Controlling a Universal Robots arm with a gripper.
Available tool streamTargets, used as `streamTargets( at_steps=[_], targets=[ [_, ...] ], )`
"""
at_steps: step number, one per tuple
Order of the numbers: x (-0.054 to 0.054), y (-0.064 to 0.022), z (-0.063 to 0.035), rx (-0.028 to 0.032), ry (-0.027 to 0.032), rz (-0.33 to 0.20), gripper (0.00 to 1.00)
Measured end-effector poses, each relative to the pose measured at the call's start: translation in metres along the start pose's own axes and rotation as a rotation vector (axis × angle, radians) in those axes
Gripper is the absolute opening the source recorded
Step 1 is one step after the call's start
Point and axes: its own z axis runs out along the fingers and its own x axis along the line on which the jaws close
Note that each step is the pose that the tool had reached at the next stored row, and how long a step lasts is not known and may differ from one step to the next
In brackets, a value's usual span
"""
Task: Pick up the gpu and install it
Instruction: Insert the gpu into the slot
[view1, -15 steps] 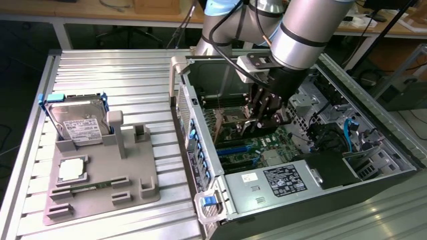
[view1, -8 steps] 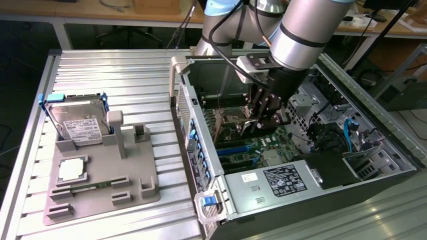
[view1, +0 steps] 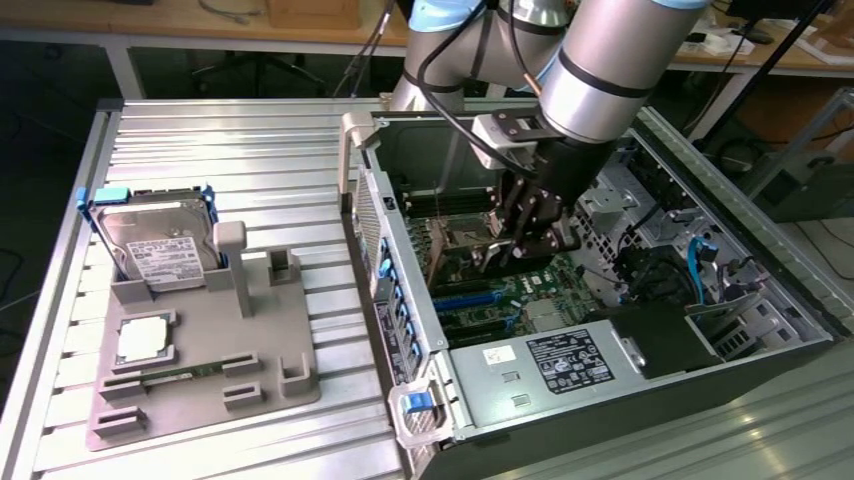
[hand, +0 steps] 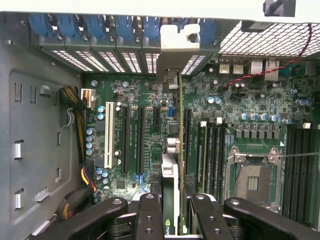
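We saw the gpu (hand: 171, 200) edge-on in the lower middle of the wrist frame: a thin green board with a black cooler and a silver bracket reaching toward the case's rear slots. The end effector (hand: 170, 220) was closed on it, one finger on each side, holding it upright over the motherboard (hand: 145, 145) inside the open computer case (view1: 400, 290). At the exterior view's left, we counted one hard drive (view1: 154, 250) and one grey holder tray (view1: 200, 370) on the surface (view1: 227, 150).
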Motion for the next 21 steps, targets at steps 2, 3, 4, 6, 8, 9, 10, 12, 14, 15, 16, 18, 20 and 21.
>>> streamTargets(
  at_steps=[2, 3, 4, 6, 8, 9, 10, 12, 14, 15, 16, 18, 20, 21],
  targets=[
    [0.0000, 0.0000, 0.0006, 0.0000, 0.0001, 0.000, 0.27],
    [0.0000, 0.0000, 0.0008, 0.0000, 0.0001, 0.000, 0.27],
    [0.0000, 0.0000, 0.0011, 0.0000, 0.0000, 0.000, 0.27],
    [0.0000, -0.0001, 0.0019, 0.0000, -0.0001, 0.000, 0.27],
    [0.0000, -0.0001, 0.0026, 0.0000, -0.0001, 0.000, 0.27],
    [0.0000, -0.0001, 0.0027, 0.0000, 0.0000, 0.000, 0.27],
    [0.0000, -0.0001, 0.0029, 0.0000, 0.0000, 0.000, 0.27],
    [0.0000, -0.0001, 0.0033, 0.0000, 0.0000, 0.000, 0.27],
    [-0.0001, -0.0002, 0.0047, 0.0000, 0.0000, 0.001, 0.27],
    [-0.0001, -0.0002, 0.0047, 0.0001, 0.0000, 0.000, 0.27],
    [-0.0001, -0.0002, 0.0047, 0.0000, 0.0000, 0.000, 0.27],
    [-0.0001, -0.0002, 0.0047, 0.0001, 0.0000, 0.001, 0.27],
    [-0.0001, -0.0002, 0.0047, 0.0000, 0.0001, 0.000, 0.27],
    [-0.0001, -0.0002, 0.0048, 0.0000, 0.0001, 0.001, 0.27]
  ],
)
